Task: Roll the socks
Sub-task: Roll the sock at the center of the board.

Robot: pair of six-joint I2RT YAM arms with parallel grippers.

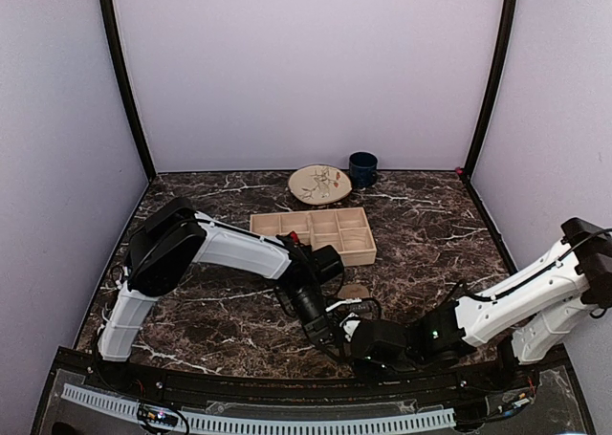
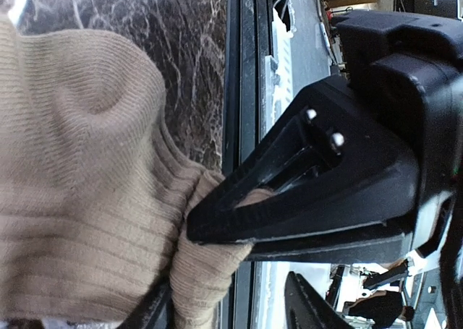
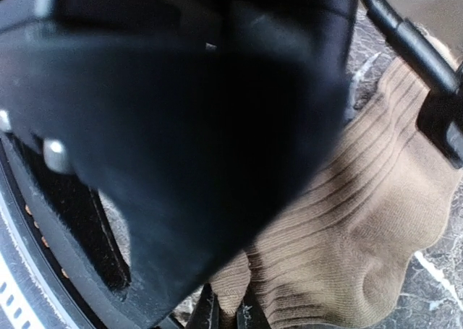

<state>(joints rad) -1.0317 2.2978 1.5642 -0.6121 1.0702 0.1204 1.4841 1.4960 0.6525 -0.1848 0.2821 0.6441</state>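
The plain tan ribbed sock lies bunched on the dark marble table near its front edge. It fills the left of the left wrist view, and only a small tan patch of it shows from above. My right gripper is shut on a narrow fold of the sock. In the left wrist view its black fingers clamp that same fold. My left gripper is open, its two fingers apart on either side of the hanging fold. Both grippers meet close together at the front centre.
A wooden compartment tray sits mid-table. Behind it stand a patterned plate and a dark blue cup. The table's black front rail runs right beside the sock. Purple walls enclose the back and both sides.
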